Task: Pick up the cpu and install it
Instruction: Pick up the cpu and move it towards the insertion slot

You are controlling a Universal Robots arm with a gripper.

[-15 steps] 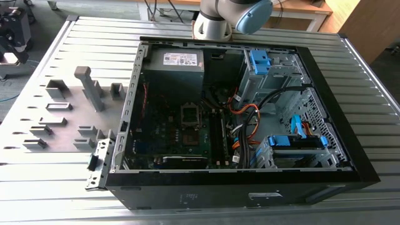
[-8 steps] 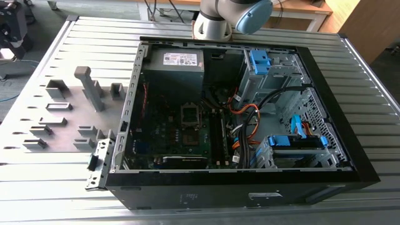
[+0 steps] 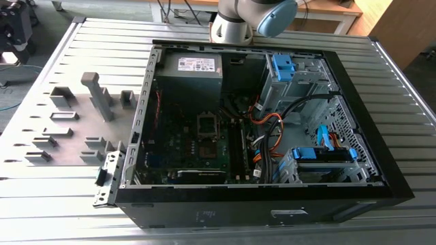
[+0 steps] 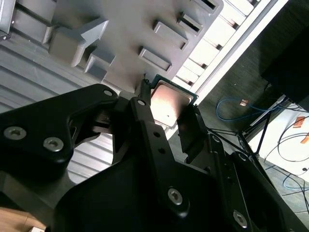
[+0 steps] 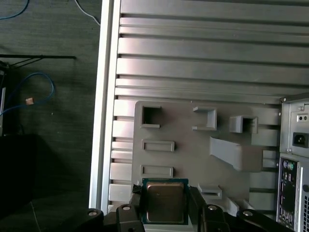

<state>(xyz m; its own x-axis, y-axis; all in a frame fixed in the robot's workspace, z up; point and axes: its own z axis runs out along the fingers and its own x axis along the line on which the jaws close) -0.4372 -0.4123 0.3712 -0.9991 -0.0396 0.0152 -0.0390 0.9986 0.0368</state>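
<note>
- The gripper [image 5: 165, 195] is clenched on the cpu [image 5: 166, 202]. In the first wrist view, one black finger [image 5: 136, 203] presses on each of two opposite edges of the chip.
- The cpu is a thin square chip with a dull silvery metal top and a dark green rim. In both wrist views it sits between the fingertips with its metal top facing the cameras.
- In the second wrist view, the cpu [image 4: 169, 101] is seen from above, caught between the gripper [image 4: 168, 116] fingers, with the grey holder plate [image 4: 125, 34] behind it.
- The grey holder plate [image 5: 193, 159] lies flat on the ribbed metal counter [image 5: 203, 58]. It carries raised blocks, small rectangular frames and square pockets. In the first wrist view the cpu appears over the plate's edge, near two of the small rectangular frames.
- In the exterior view, the same plate [image 3: 81, 117] lies on the counter [image 3: 68, 204], just beside the open computer case [image 3: 381, 168], on the exterior view's left.
- Inside the case, the motherboard [image 3: 197, 153] lies flat, with a silvery metal-framed socket [image 3: 208, 125] near its middle and a grey power supply [image 3: 189, 71] beyond it.
- Part of the robot arm [image 3: 256, 18] rises behind the far end of the case.
- A blue cable [image 5: 29, 96] loops on the dark floor [image 5: 48, 159] beside the counter.
</note>
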